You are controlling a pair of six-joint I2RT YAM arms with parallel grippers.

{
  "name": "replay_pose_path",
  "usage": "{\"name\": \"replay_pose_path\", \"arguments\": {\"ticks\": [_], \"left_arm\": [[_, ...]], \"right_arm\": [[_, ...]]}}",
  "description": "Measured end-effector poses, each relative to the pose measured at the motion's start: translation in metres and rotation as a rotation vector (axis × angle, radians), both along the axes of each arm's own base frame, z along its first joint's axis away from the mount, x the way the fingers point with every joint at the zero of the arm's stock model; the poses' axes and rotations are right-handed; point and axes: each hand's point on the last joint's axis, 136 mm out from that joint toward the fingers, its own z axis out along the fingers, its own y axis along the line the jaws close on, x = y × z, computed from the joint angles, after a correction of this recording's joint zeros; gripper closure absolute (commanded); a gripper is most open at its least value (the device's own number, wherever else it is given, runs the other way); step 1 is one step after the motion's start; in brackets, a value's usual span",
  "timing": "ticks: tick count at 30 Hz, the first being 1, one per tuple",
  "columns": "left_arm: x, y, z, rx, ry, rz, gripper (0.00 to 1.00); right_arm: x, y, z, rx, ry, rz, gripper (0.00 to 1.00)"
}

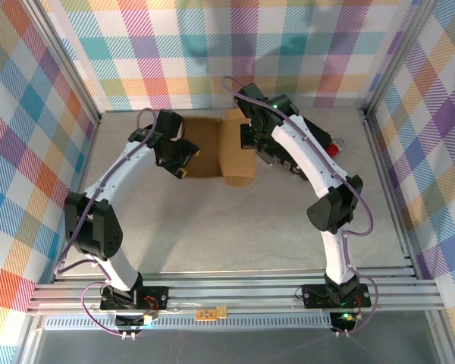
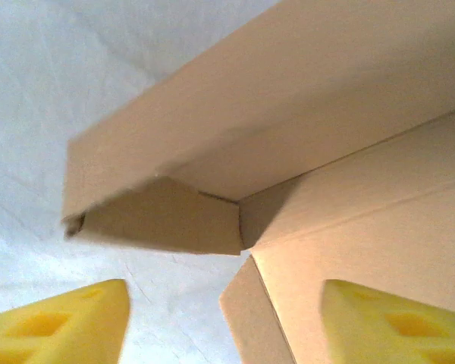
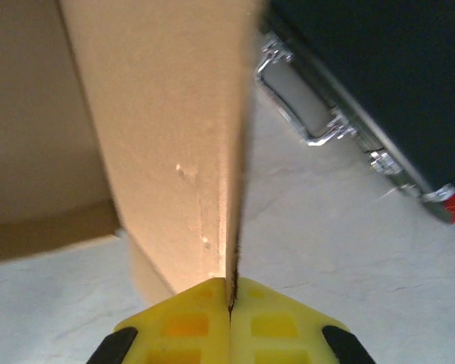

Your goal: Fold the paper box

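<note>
The paper box (image 1: 211,145) is brown cardboard lying at the back middle of the table, with a lighter panel (image 1: 237,152) raised on its right side. My left gripper (image 1: 189,161) is at the box's left edge. In the left wrist view it (image 2: 227,330) stands open, yellow fingertips (image 2: 68,326) wide apart, with the box's flaps (image 2: 273,152) and a corner fold just ahead and between them. My right gripper (image 3: 230,299) is shut on the thin edge of an upright cardboard panel (image 3: 167,136) of the paper box; from above it (image 1: 247,139) sits at the box's right side.
A black hard case (image 3: 379,68) with a metal handle (image 3: 296,106) lies just right of the box, partly under the right arm (image 1: 288,161). A small red object (image 1: 334,148) is near it. Metal frame rails (image 1: 387,182) and checked walls bound the pale table (image 1: 212,227).
</note>
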Motion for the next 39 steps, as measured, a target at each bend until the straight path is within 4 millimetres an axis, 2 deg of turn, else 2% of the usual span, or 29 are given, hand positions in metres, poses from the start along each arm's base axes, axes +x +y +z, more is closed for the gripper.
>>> {"name": "replay_pose_path", "arguments": {"ticks": [3, 5, 9, 11, 13, 16, 19, 28, 33, 39], "left_arm": [[-0.013, -0.003, 0.016, -0.048, -0.017, -0.003, 0.09], [-0.018, -0.007, 0.028, -0.086, -0.035, -0.013, 0.12], [-0.023, -0.010, 0.043, -0.130, -0.055, -0.024, 0.24], [-0.022, -0.008, 0.047, -0.140, -0.060, -0.024, 0.35], [-0.016, -0.004, 0.055, -0.150, -0.076, -0.014, 0.42], [0.002, -0.001, 0.074, -0.172, -0.127, 0.012, 0.43], [0.023, -0.007, 0.092, -0.233, -0.183, 0.056, 0.43], [0.080, -0.031, 0.111, -0.402, -0.191, 0.201, 0.42], [0.081, -0.040, 0.115, -0.466, -0.166, 0.267, 0.47], [0.085, -0.031, 0.114, -0.457, -0.171, 0.289, 0.49]], "right_arm": [[0.003, -0.009, 0.000, -0.081, -0.022, 0.051, 1.00], [0.007, -0.011, 0.001, -0.122, -0.041, 0.082, 1.00], [0.013, -0.011, -0.006, -0.183, -0.059, 0.167, 1.00], [0.014, -0.010, -0.011, -0.203, -0.061, 0.208, 1.00], [0.014, -0.010, -0.014, -0.221, -0.065, 0.244, 1.00], [0.012, -0.009, -0.015, -0.240, -0.082, 0.295, 1.00], [0.008, -0.008, -0.012, -0.255, -0.101, 0.336, 1.00], [-0.016, 0.013, -0.006, -0.352, -0.230, 0.538, 1.00], [-0.013, 0.021, 0.007, -0.372, -0.336, 0.612, 1.00], [-0.006, 0.026, 0.009, -0.407, -0.398, 0.675, 1.00]]}}
